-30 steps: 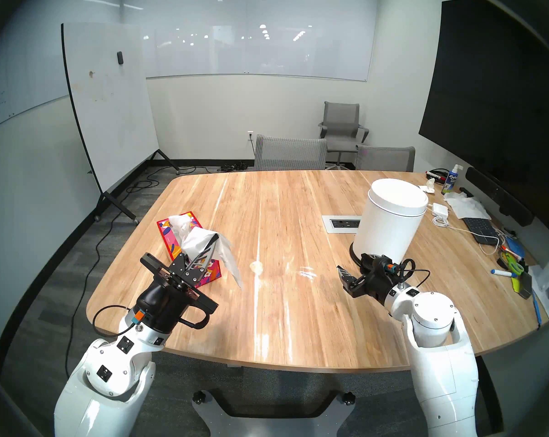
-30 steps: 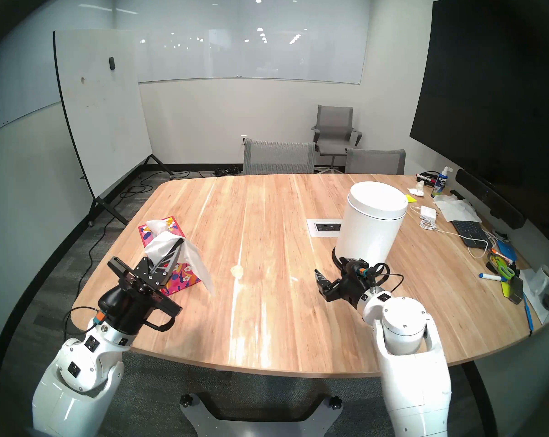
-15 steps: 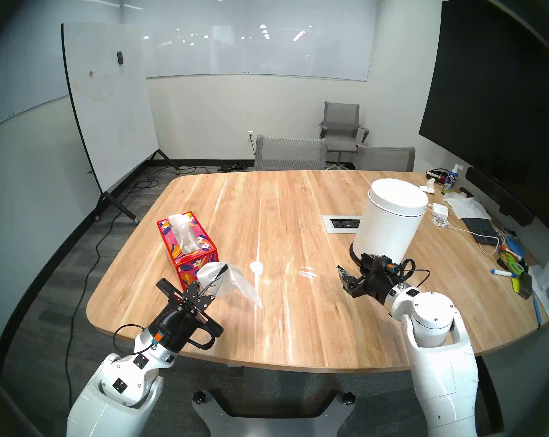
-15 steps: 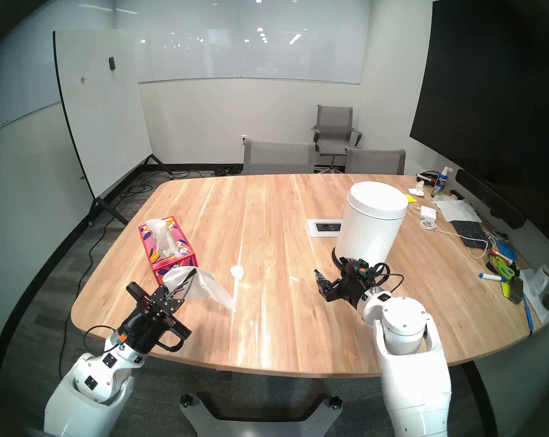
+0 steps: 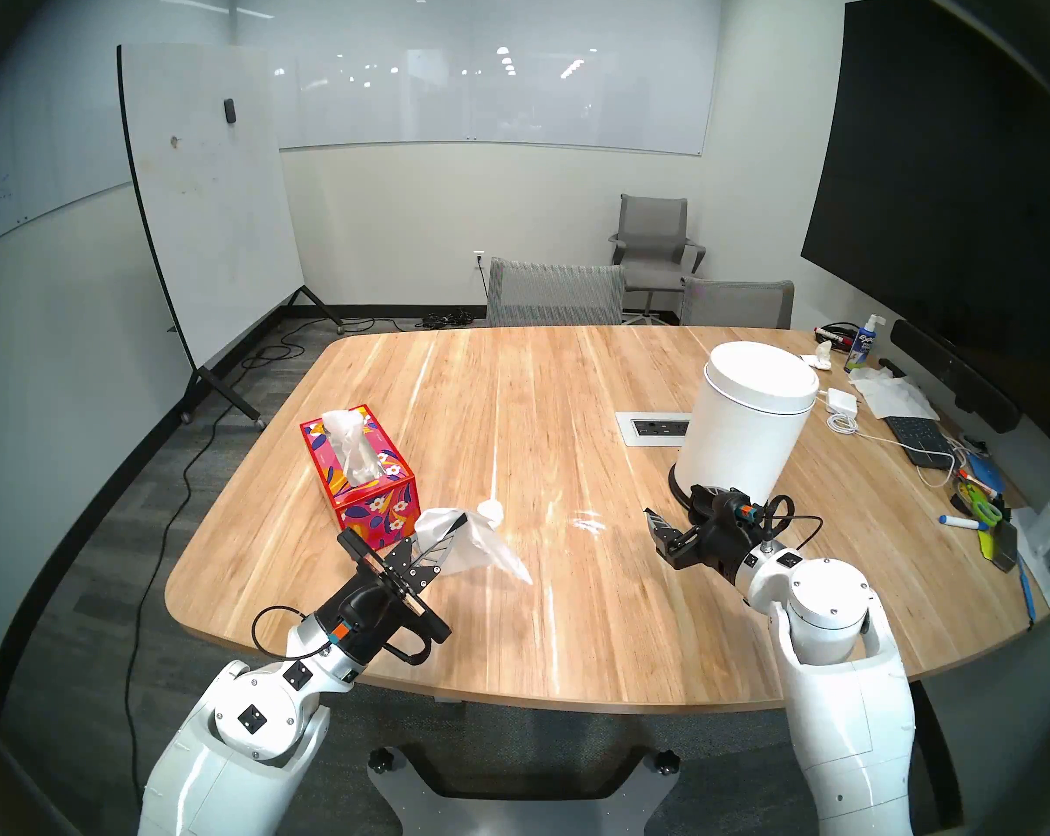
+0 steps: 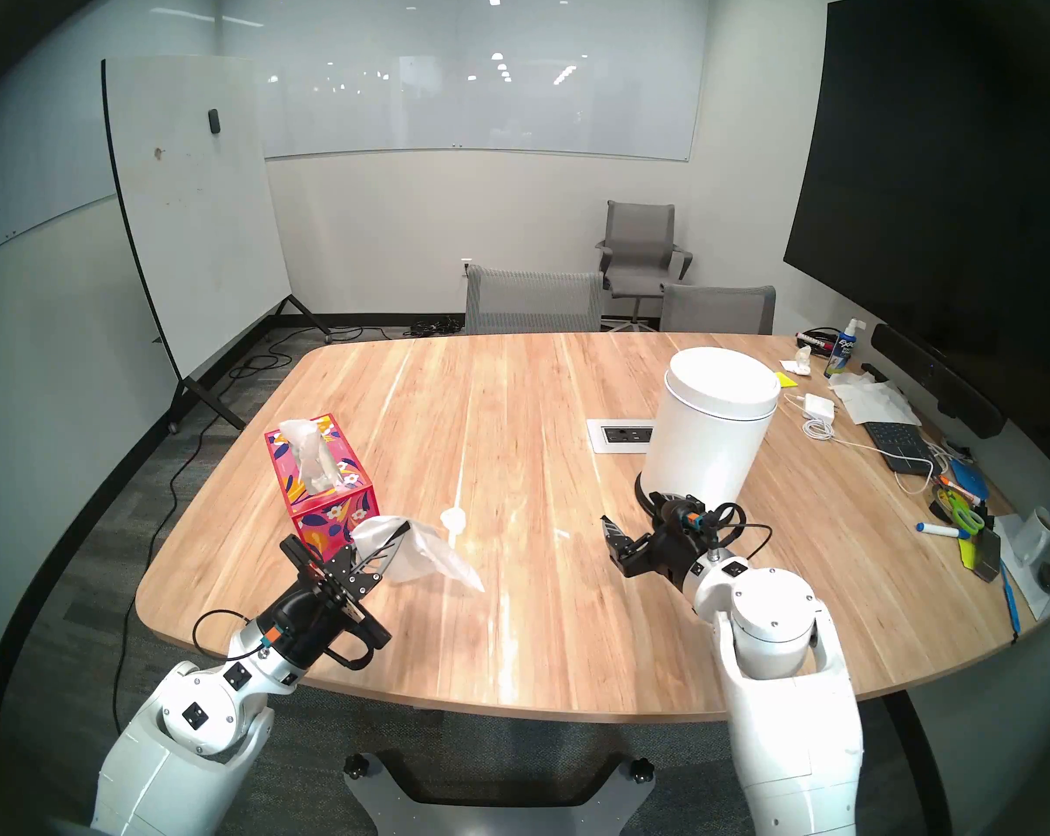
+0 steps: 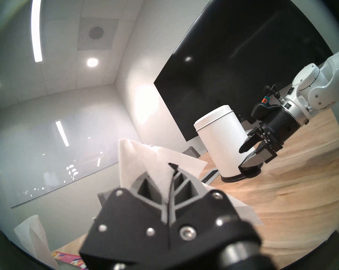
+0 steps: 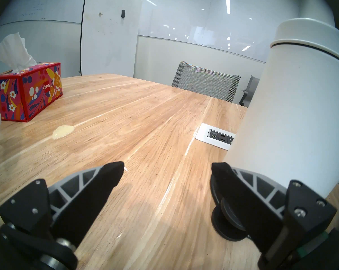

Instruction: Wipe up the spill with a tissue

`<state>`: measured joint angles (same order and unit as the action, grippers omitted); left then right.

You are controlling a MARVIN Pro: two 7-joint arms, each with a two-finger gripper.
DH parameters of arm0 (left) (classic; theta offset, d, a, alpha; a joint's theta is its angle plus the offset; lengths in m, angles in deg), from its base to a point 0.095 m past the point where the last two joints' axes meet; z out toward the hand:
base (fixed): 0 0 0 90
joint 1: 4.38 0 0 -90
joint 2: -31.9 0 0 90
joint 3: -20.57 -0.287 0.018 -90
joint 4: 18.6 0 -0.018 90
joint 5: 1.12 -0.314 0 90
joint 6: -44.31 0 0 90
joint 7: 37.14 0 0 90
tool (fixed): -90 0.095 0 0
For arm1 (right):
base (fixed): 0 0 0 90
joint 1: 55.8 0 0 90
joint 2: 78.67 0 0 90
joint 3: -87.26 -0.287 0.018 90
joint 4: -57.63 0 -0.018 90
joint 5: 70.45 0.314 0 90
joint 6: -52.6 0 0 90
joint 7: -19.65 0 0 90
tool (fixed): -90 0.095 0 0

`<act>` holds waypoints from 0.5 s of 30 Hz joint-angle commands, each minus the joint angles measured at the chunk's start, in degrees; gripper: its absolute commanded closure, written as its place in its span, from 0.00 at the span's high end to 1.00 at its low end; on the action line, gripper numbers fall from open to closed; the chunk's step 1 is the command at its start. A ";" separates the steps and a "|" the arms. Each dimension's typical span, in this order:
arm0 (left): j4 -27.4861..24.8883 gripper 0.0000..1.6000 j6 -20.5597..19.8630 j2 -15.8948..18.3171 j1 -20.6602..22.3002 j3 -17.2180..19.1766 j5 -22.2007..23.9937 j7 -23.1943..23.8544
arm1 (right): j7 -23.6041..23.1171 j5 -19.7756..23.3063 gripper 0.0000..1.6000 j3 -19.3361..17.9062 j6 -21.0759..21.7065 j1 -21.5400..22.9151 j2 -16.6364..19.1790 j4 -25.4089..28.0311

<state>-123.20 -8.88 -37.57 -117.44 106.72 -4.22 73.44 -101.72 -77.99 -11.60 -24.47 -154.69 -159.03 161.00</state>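
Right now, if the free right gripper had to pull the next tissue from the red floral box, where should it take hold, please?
Probably the upright white tuft sticking out of the box top, pinched near its base from above. It stands clear of the cardboard, so the open right gripper could close on paper alone.

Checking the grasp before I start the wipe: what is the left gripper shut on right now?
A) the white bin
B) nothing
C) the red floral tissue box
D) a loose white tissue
D: the left gripper is shut on the tissue, which hangs over the table.
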 commanded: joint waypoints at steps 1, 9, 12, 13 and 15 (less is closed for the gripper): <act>0.25 0.00 -1.38 -1.19 1.91 -0.42 0.23 -0.54 | -0.09 -0.01 1.00 0.07 -0.07 0.40 0.11 1.19; 0.39 0.00 -5.80 -2.00 3.81 -1.64 -0.25 -0.57 | -0.09 -0.01 1.00 0.07 -0.08 0.41 0.11 1.17; 1.39 0.00 -6.79 -2.08 4.65 -2.04 -0.11 -0.58 | -0.09 -0.01 1.00 0.07 -0.07 0.40 0.11 1.18; 1.47 0.00 -7.51 -2.15 4.67 -2.11 -0.04 -0.65 | -0.09 -0.01 1.00 0.07 -0.07 0.40 0.11 1.18; 1.95 0.00 -7.64 -2.22 4.94 -2.35 -0.03 -0.73 | -0.09 -0.01 1.00 0.07 -0.07 0.40 0.11 1.19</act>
<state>-121.60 -15.41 -38.96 -114.46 104.65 -4.41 72.95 -101.72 -77.99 -11.60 -24.47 -154.69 -159.03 161.00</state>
